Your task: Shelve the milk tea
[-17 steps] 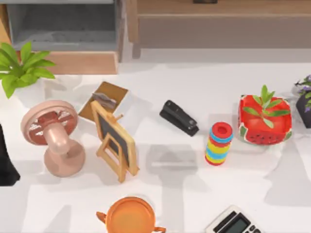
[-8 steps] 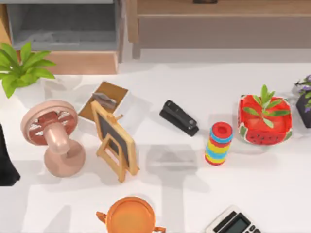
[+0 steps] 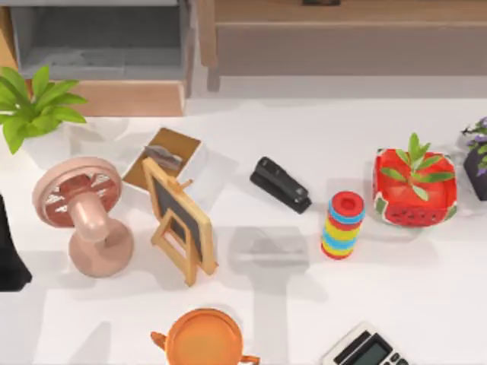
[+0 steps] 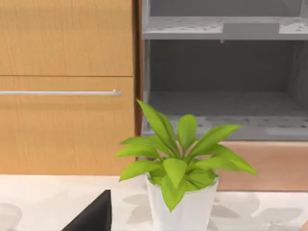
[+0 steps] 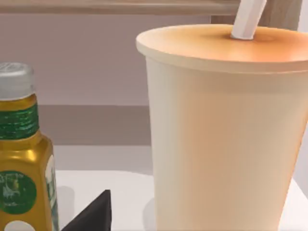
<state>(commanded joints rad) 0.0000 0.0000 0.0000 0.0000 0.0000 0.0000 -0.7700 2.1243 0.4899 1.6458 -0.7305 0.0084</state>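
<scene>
The milk tea (image 3: 162, 159) stands upright on the desk (image 3: 304, 304), straw up, close in front of the right wrist camera. Whether the left tool (image 4: 91, 219) or the right tool (image 5: 91, 216) is open or closed, I cannot tell; each is a dark sliver at its wrist view's edge.
</scene>
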